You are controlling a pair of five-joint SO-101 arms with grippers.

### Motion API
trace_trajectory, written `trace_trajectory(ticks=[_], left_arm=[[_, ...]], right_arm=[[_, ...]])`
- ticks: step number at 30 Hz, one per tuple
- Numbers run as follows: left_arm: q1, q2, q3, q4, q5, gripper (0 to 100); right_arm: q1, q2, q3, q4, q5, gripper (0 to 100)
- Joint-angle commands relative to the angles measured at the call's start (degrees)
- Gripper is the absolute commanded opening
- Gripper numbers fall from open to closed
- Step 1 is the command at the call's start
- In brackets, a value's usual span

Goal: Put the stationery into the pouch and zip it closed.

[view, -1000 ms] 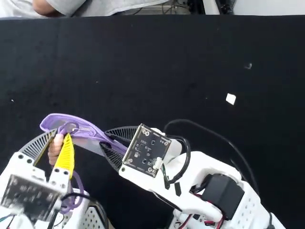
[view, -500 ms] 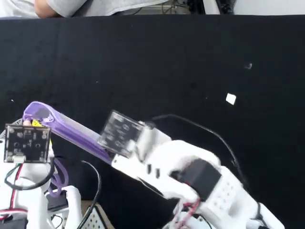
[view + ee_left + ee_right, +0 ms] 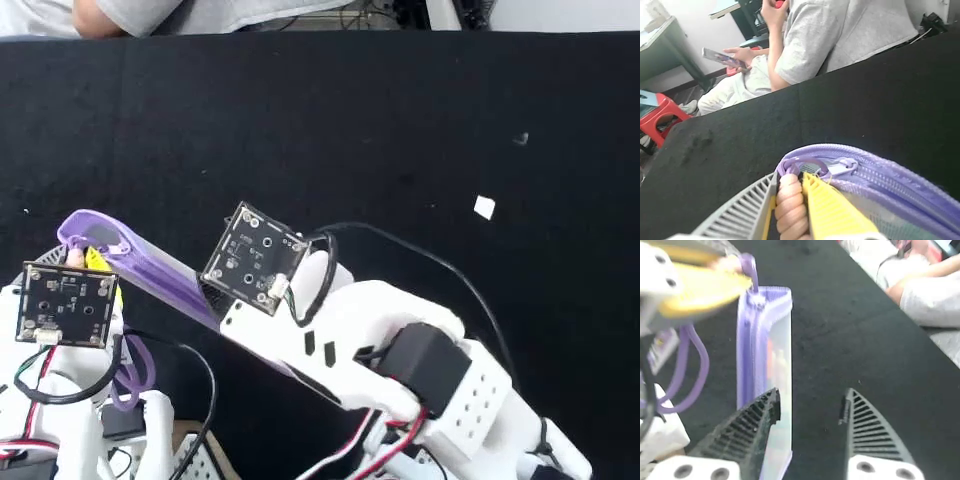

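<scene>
the purple pouch (image 3: 150, 270) sits by the arms' edge of the surface (image 3: 400, 110), with something orange blurred behind its clear side. left gripper (image 3: 790, 192) pinches its zipper end. right gripper (image 3: 812, 396) is spread just beside it. open surface stretches beyond.

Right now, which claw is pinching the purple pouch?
The left claw, with the yellow finger: it is shut on the pouch at its zip end. The right claw, with black fingers, is open and holds nothing.
</scene>
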Motion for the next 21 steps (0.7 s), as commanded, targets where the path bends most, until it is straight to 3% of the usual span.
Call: trace_trajectory(ticks=[1,21], left_arm=[[1.01,-0.09,-0.4,-0.35,1.58,3],[1.1,-0.09,-4.35,0.0,5.27,3]], right_arm=[[-4.66,-0.04,-3.47,0.18,-0.44,20.8],[-10.29,0.84,4.62,-14.95,-4.48,20.9]])
